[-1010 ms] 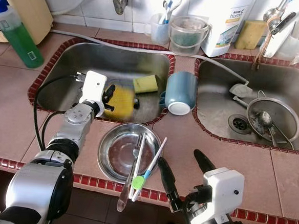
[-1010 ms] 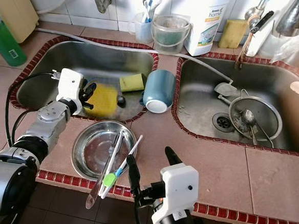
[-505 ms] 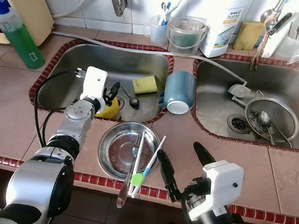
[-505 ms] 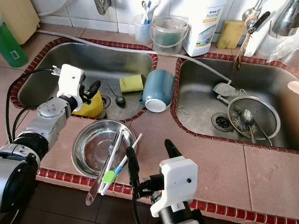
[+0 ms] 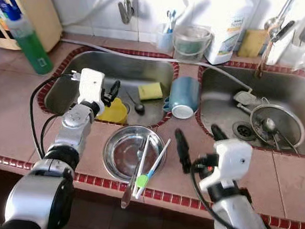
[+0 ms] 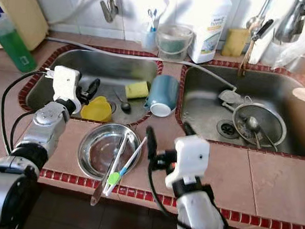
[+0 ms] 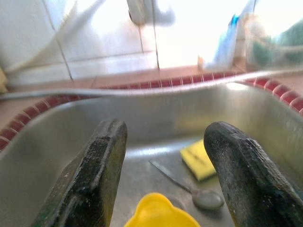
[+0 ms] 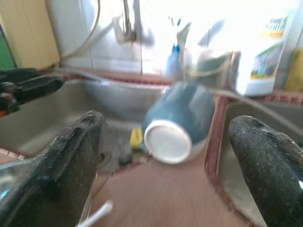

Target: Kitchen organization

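A yellow plastic cup (image 5: 113, 111) lies in the left sink (image 5: 77, 72), at its near edge. My left gripper (image 5: 111, 92) hovers open just above it, and the left wrist view has the yellow cup (image 7: 158, 215) low between the two fingers. A yellow sponge (image 5: 150, 91) and a spoon (image 5: 137, 106) lie deeper in that sink. A blue mug (image 5: 184, 94) lies on its side on the divider between the sinks. My right gripper (image 5: 199, 140) is open over the counter, pointing at the blue mug (image 8: 182, 120). A steel bowl (image 5: 119, 153) holds tongs (image 5: 137, 166) and a toothbrush (image 5: 153, 166).
A green soap bottle (image 5: 29, 45) stands at the back left. A clear tub (image 5: 192, 38), a toothbrush cup (image 5: 166, 36) and a white detergent bottle (image 5: 229, 23) line the back ledge. The right sink holds a metal strainer (image 5: 275, 122). A tap (image 5: 128, 2) overhangs the left sink.
The yellow cup, blurred beside my left gripper a second ago, now rests still in the sink. My right gripper has risen from the counter's front edge toward the blue mug.
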`<state>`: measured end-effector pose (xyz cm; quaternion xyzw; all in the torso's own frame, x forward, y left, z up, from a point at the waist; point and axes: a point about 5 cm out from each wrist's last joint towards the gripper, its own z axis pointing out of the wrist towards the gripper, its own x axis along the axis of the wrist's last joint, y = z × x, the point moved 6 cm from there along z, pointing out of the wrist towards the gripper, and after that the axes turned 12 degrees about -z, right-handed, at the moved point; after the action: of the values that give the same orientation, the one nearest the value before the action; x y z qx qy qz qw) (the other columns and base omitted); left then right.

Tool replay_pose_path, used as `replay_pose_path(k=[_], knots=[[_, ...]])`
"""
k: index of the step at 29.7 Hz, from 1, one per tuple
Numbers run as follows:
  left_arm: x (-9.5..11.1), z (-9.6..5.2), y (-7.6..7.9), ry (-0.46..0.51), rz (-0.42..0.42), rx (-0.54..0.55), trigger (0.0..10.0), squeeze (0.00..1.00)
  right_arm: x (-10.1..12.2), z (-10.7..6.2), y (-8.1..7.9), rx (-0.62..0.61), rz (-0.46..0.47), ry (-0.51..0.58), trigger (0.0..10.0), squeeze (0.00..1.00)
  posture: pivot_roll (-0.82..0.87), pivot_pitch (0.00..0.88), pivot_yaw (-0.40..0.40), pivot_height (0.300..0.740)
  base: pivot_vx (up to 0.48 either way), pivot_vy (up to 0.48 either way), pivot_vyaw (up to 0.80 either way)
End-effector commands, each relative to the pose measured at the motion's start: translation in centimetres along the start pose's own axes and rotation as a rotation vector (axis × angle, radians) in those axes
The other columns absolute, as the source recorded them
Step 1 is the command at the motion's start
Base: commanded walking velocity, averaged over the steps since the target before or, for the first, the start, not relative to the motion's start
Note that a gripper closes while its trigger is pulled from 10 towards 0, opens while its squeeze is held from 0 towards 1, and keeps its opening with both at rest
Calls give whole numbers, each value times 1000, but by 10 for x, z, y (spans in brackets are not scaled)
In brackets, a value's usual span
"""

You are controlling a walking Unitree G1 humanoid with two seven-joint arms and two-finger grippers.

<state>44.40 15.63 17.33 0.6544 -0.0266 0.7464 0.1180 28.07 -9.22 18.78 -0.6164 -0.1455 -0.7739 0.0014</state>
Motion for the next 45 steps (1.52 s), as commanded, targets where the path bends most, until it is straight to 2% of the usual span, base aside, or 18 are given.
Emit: replay_pose_path(k=[1,4,7,11,14,19,24,25,26,27,34,41,42,45], knots=[[3,-6,0,45,-35,26,10000,0,-4,8,6,-30,-12,8,10000,0,-289,10,80,740,0,0,0],[0,-16,8,73,-79,28,10000,0,-7,17,14,-68,-29,15,10000,0,-281,0,69,740,0,0,0],[-2,-27,14,95,-50,27,10000,0,-8,23,17,-79,-41,26,10000,0,-278,0,66,740,0,0,0],[-6,-34,12,82,-126,41,10000,0,-10,30,22,-102,-51,31,10000,0,-268,0,54,740,0,0,0],[-5,-39,15,81,-111,39,10000,0,-12,35,23,-111,-60,38,10000,0,-258,0,51,740,0,0,0],[-4,-49,21,66,-154,23,10000,0,-17,46,27,-140,-53,49,10000,0,-245,0,47,740,0,0,0],[-3,-56,27,72,-142,21,10000,0,-22,49,32,-171,-31,39,10000,0,-236,0,43,740,0,0,0],[-3,-59,30,65,-145,14,10000,0,-25,50,30,-163,-34,38,10000,43,-232,0,40,740,0,0,0],[-4,-60,32,59,-156,10,10000,0,-26,49,30,-160,-40,37,10000,200,-232,0,40,740,0,0,0],[-3,-62,34,66,-155,9,10000,0,-29,49,29,-157,-35,32,10000,1000,-232,0,42,740,0,0,0],[-3,-68,38,54,-196,20,10000,0,-31,51,30,-159,-22,39,10000,1000,-224,0,33,740,0,0,0],[2,-69,40,68,-151,14,10000,0,-34,54,31,-184,-58,38,10000,1000,-210,0,17,740,0,0,0],[1,-69,39,64,-156,16,10000,0,-35,54,30,-177,-68,35,10000,0,-205,0,10,740,0,0,0],[-1,-72,40,61,-153,19,10000,0,-36,53,29,-165,-81,35,10000,0,-199,0,3,740,0,0,0]])
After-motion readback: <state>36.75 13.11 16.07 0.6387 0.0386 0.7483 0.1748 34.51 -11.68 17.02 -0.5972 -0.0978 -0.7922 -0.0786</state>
